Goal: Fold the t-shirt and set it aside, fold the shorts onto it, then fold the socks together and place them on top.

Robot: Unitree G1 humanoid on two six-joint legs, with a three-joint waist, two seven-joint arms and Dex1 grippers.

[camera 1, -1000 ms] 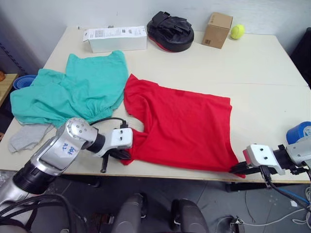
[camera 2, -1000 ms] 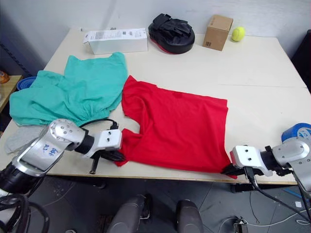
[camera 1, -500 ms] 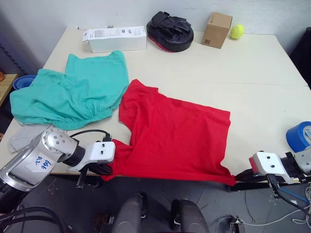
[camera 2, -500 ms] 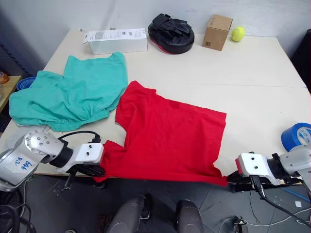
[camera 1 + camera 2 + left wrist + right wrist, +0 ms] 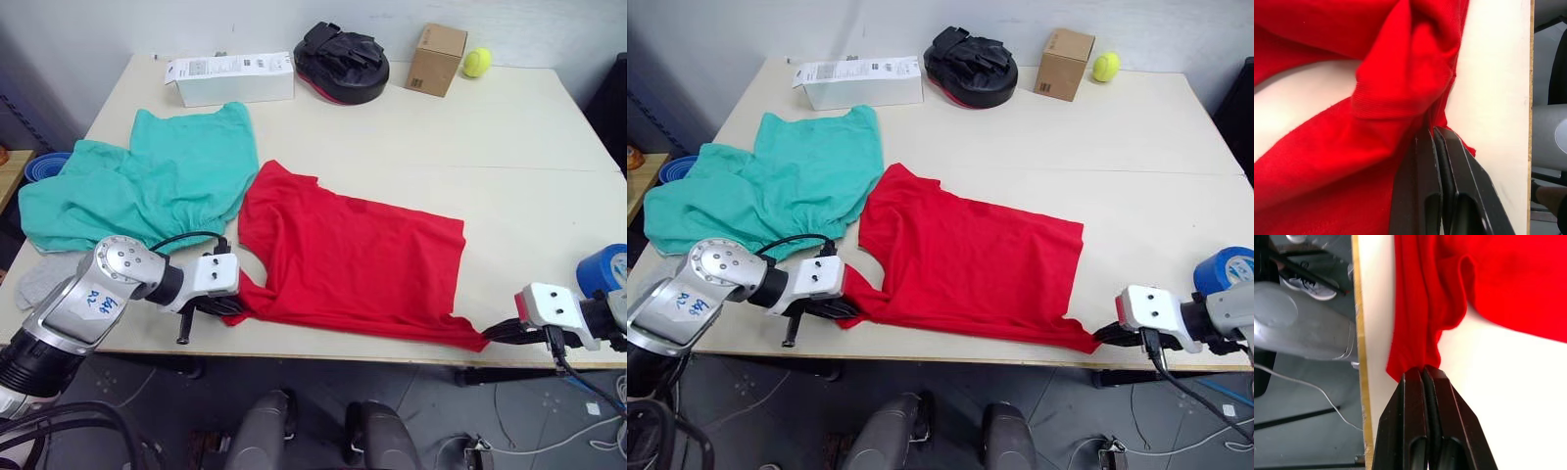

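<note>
You are drawing the bright red cotton t-shirt (image 5: 358,259) taut along the table's near edge at 6 o'clock: left gripper (image 5: 1433,131) and right gripper (image 5: 1423,369) are pinching its corners, now pulled back onto the tabletop, readying the fold.

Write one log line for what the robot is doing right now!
step: folding t-shirt | left gripper: shut on t-shirt | right gripper: shut on t-shirt | shorts: unfolded
</note>
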